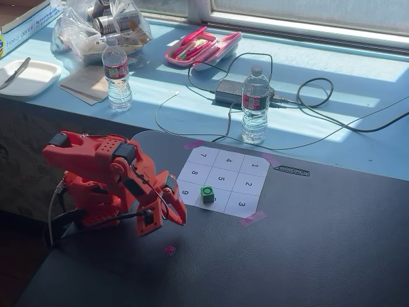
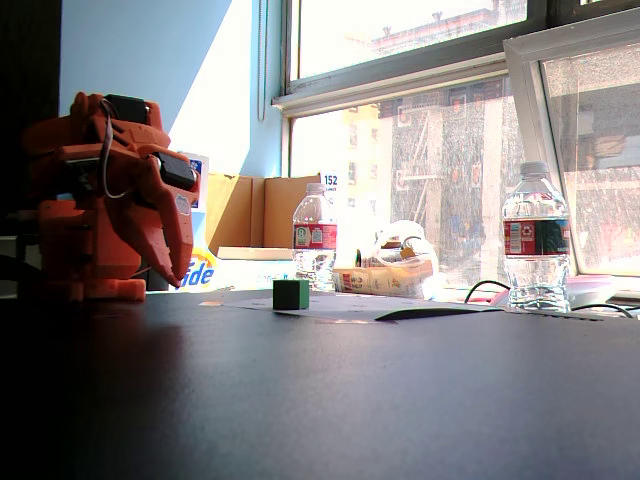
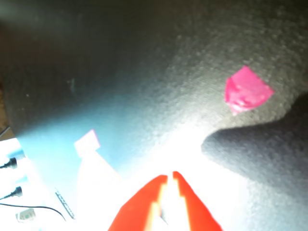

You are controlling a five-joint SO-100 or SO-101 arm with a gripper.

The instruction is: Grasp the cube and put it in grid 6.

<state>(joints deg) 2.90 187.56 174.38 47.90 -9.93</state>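
The small green cube (image 1: pixel 207 194) (image 2: pixel 291 293) rests on the white nine-cell sheet, in the near-row cell between "9" and "3". That cell is grid 6 (image 1: pixel 220 200), and the cube covers its digit. The orange arm is folded at the left of both fixed views. Its gripper (image 1: pixel 179 217) (image 2: pixel 182 278) hangs down left of the sheet, apart from the cube. In the wrist view the gripper (image 3: pixel 169 175) is shut with its red fingertips nearly touching and nothing between them. The cube does not show there.
Two water bottles (image 1: pixel 255 105) (image 1: pixel 117 74) stand behind the dark table, with a power brick and cables (image 1: pixel 230 91) between them. A pink case (image 1: pixel 201 48) and a bag lie farther back. A pink tape mark (image 1: pixel 169 249) (image 3: pixel 246 90) sits on the table by the gripper.
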